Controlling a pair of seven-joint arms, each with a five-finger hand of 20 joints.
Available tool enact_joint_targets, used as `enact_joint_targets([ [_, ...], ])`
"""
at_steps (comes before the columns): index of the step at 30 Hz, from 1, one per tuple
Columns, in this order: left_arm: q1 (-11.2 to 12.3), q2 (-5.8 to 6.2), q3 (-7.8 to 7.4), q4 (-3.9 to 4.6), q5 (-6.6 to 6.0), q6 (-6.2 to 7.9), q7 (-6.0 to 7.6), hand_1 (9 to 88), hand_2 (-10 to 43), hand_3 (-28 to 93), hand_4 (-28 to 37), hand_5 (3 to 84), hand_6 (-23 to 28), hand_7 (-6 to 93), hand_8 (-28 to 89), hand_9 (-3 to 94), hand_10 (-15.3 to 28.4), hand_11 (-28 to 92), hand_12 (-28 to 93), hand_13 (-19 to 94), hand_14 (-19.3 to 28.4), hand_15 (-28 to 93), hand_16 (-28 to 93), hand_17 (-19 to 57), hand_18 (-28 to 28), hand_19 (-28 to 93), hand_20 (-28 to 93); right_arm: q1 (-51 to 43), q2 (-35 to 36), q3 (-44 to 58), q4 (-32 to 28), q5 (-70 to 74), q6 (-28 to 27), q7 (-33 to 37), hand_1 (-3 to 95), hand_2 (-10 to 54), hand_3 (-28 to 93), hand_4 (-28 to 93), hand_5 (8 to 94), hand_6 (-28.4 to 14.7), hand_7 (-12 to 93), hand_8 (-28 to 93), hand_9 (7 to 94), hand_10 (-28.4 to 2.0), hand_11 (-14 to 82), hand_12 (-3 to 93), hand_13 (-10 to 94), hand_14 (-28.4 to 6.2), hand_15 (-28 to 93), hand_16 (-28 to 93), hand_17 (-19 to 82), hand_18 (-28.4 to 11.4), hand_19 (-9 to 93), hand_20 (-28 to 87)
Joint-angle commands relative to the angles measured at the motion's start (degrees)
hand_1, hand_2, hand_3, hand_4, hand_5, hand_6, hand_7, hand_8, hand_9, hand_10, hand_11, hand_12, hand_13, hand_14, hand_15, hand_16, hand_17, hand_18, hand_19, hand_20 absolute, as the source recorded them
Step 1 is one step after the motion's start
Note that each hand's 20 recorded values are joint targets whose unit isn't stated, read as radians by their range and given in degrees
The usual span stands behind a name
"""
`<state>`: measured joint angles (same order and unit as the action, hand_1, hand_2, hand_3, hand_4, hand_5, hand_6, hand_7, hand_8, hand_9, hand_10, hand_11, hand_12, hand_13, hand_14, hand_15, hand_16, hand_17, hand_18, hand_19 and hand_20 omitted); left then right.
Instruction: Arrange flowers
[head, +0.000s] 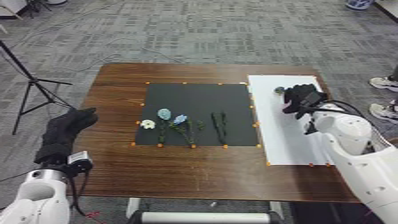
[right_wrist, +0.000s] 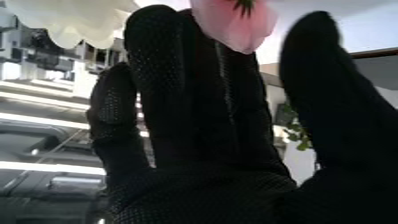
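Right wrist view has the good bit: a pink flower (right_wrist: 235, 25) right up by the fingertips of the right robot hand (head: 304, 97), with a big white bloom (right_wrist: 75, 17) off on the far side of the fingers from the thumb. That robot hand (right_wrist: 200, 185) is open, fingers pretty much straight and thumb well apart from them, not curled around anything. Some green leaves (right_wrist: 302, 137) peek through the gap between thumb and fingers, farther off.

In the head view that same hand is above the white sheet (head: 289, 145), with a small roundish thing (head: 280, 90) just to its left, too tiny to name. The rest of the flowers lie well to its left on the black mat (head: 191, 97): a white flower (head: 147, 124), a pale blue-green one (head: 164, 114) and a blue one (head: 180, 119), plus a pair of green stems (head: 219, 127) closer to the hand.

Left robot hand (head: 67, 125) is by the left side of the brown wooden tabletop (head: 160, 175), left of the mat, and I honestly can't tell whether it's open or closed. Beyond it on its left there's a black tripod (head: 32, 80) on grey carpet (head: 178, 30).
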<state>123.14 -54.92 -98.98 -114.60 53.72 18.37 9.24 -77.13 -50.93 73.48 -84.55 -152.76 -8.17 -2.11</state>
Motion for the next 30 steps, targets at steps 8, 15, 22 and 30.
enact_joint_targets([
  [8,0.3,-0.41,-0.16,-0.67,-0.08,0.71,0.06,25.3,22.6,66,-28.3,57.4,2.6,16.7,-8,56.7,14.8,22,11,43,17.3,21,-3,8.6,10.2,5,17,1.1,1.0,-1.8,0.5,3.4,8.1,2.1,58.3,-9.4,62,-27,76.7,3.7,26,0,87.8,-9.1,12.0,29.9,75,-9.1,56,33,37,-21.9,78,55],
  [15,0.4,-0.03,-0.65,-0.74,-0.12,0.85,0.12,25.3,22.5,66,-28.3,57.4,2.6,16.7,-8,56.7,14.8,22,11,43,17.2,21,-3,8.6,10.2,5,17,5.6,3.7,-4.3,-7.0,10.1,11.4,4.4,58.4,-9.5,63,-26,77.8,3.6,25,1,88.8,-9.4,12.0,30.6,75,-9.1,57,34,37,-22.0,78,55],
  [22,0.3,0.38,-0.91,-0.62,-0.09,0.63,-0.11,25.3,22.5,66,-28.3,57.4,2.6,16.7,-8,56.7,14.8,22,11,43,17.2,21,-3,8.6,10.2,5,17,10.4,2.3,-11.1,-14.9,15.2,10.9,6.1,58.1,-9.5,63,-26,78.4,3.6,24,1,89.3,-9.5,11.7,30.7,75,-9.4,57,34,37,-22.1,78,55],
  [30,-0.3,0.89,-0.64,-0.46,0.12,0.06,-0.47,25.3,22.7,66,-28.3,57.4,2.6,16.8,-8,56.7,14.8,22,11,43,17.3,21,-3,8.6,10.2,5,17,15.4,-3.9,-21.4,-15.6,13.8,8.1,3.9,57.8,-9.5,63,-26,79.6,3.7,23,1,89.6,-9.5,11.2,30.4,74,-9.3,57,35,36,-22.1,78,55],
])
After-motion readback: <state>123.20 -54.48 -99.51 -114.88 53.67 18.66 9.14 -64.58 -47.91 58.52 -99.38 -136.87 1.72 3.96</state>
